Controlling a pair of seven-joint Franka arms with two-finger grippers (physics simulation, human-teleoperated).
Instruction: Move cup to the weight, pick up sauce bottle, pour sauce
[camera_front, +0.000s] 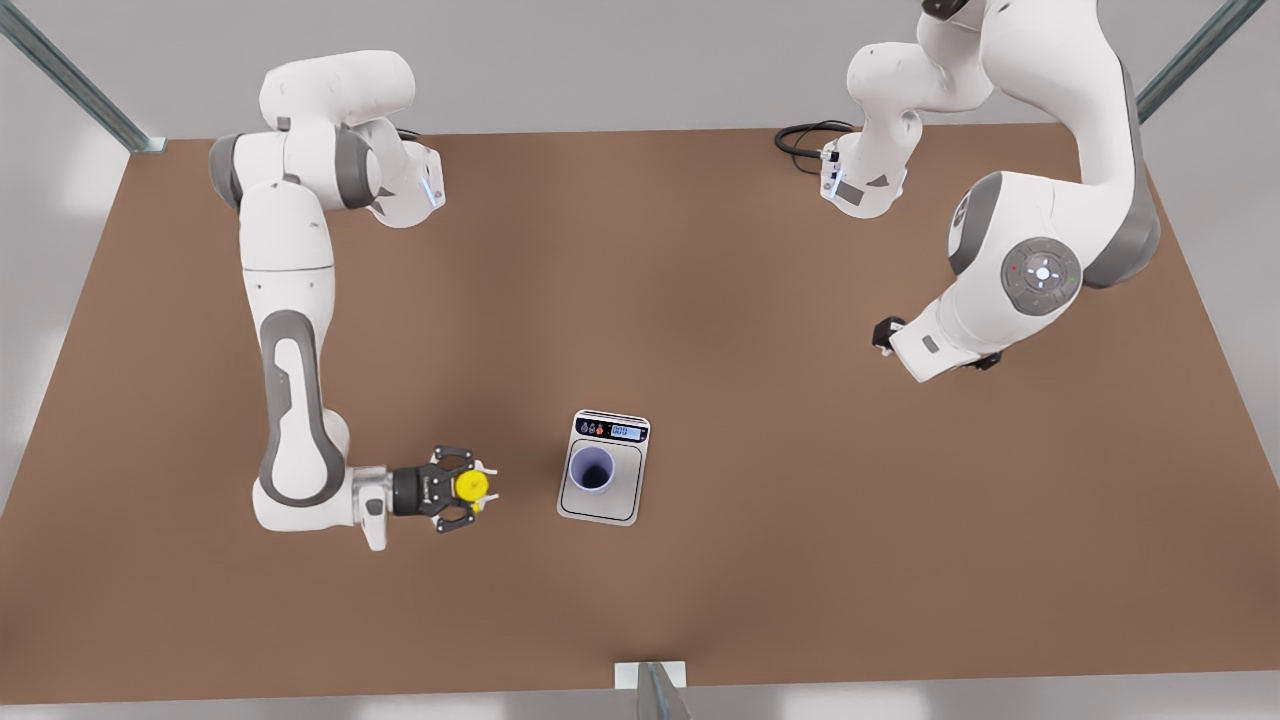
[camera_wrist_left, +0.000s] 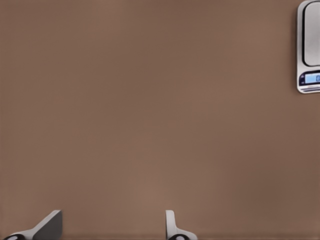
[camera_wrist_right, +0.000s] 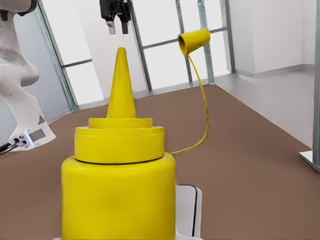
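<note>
cup (camera_front: 591, 470) sits upright on the steel plate of the weight (camera_front: 603, 467), nearer the display end, and you can look down into its dark inside from the front view. the weight lies flat on the brown table (camera_front: 760, 300), a little toward the front view's lower middle, with its dark display strip and lit readout pointing away from the near edge; you also catch its display end at the edge of the left wrist view (camera_wrist_left: 309, 47). just beside it, on the front view's left and not touching it, your right gripper (camera_front: 478, 488) has its fingers closed onto the sides of the sauce bottle (camera_front: 471, 487), which stands upright so that you see it from above as a yellow disc. in the right wrist view the sauce bottle (camera_wrist_right: 119, 170) rises close to the camera, pointed nozzle up, with its small yellow cap (camera_wrist_right: 194, 41) dangling off on a thin tether and one corner of the weight showing behind the body. your left gripper (camera_front: 884, 335) waits well apart on the front view's right, above bare table and holding nothing; in the left wrist view its two fingertips (camera_wrist_left: 49, 226) stand spread with brown table between them.
</note>
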